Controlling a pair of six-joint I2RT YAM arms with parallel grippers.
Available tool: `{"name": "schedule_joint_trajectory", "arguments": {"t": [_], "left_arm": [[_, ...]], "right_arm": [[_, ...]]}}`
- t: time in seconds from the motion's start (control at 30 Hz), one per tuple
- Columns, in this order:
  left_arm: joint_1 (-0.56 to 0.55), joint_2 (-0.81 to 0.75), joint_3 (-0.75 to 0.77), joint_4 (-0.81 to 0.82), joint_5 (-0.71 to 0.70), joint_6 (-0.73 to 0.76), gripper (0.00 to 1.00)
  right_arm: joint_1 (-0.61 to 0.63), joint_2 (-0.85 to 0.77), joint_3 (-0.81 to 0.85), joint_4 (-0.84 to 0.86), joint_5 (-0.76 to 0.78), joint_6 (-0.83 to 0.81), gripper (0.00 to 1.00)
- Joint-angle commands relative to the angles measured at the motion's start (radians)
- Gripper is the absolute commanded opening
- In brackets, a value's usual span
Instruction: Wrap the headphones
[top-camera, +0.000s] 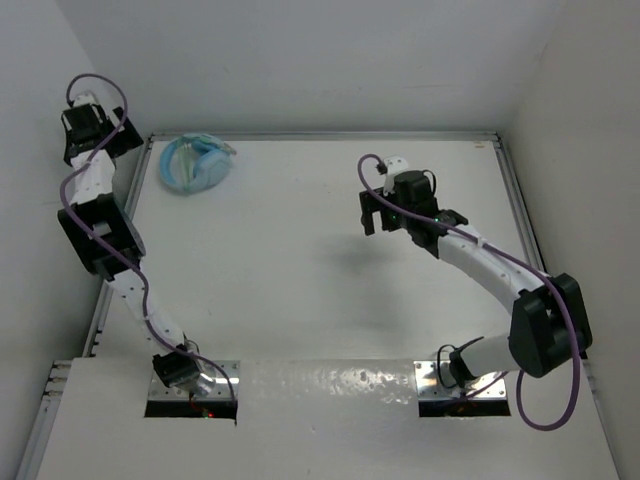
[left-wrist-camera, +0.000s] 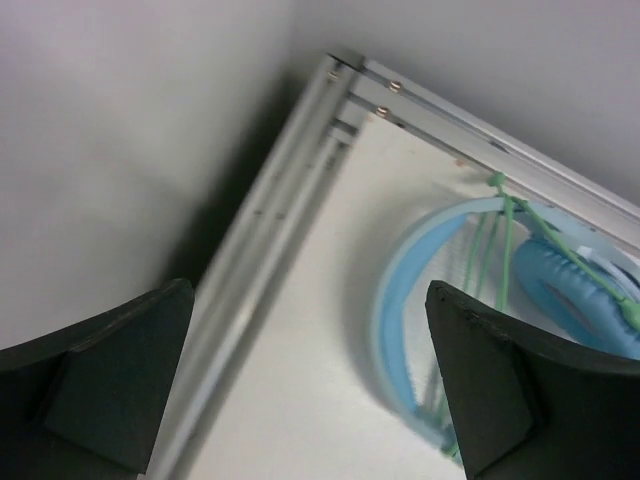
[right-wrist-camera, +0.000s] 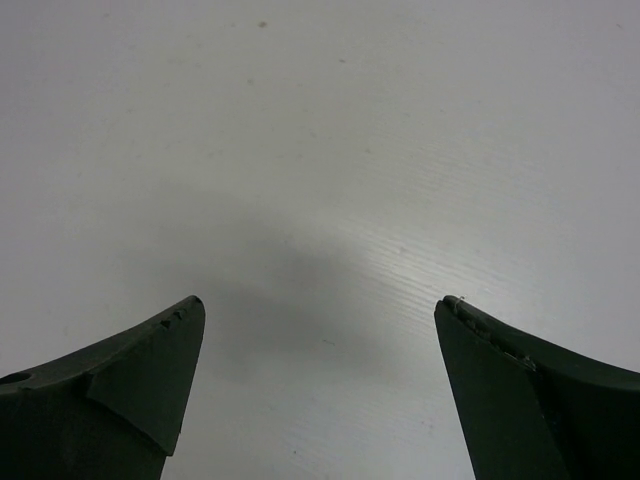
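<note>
Headphones (top-camera: 195, 165) lie at upper left of the top view, near the worktop (top-camera: 320, 300) edge, green cable (left-wrist-camera: 505, 240) strung across them. Both left gripper (left-wrist-camera: 310, 288) and right gripper (right-wrist-camera: 320, 300) stand apart, empty; unheld, the cable could spring loose.

The rail (top-camera: 330, 135) and walls (top-camera: 300, 60) crowd the headphones (top-camera: 195, 165); near side open.

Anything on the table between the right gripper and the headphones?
No. In the top view, the table between the right gripper and the headphones is bare white surface.
</note>
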Motion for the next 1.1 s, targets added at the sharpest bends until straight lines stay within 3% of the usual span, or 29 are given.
{"name": "schedule_joint_trajectory", "arguments": {"t": [0.0,0.23,0.47,0.7,1.07], "left_arm": [[0.017,-0.205,-0.099,-0.11,-0.175,0.126,1.0],[0.018,-0.434,-0.411,-0.23,-0.331,0.235,1.0],[0.018,-0.609,-0.711,-0.228,-0.377,0.234,1.0],[0.018,-0.561,-0.71,-0.311,-0.451,0.195,1.0],[0.018,-0.541,-0.643,-0.36,-0.448,0.18,1.0]], "right_arm": [[-0.067,-0.071,0.029,-0.07,0.15,0.188,0.96],[-0.299,-0.218,-0.11,-0.101,0.208,0.343,0.98],[-0.31,-0.258,-0.198,-0.086,0.305,0.421,0.99],[-0.31,-0.259,-0.21,-0.067,0.346,0.51,0.99],[-0.31,-0.227,-0.202,-0.072,0.394,0.507,0.99]]}}
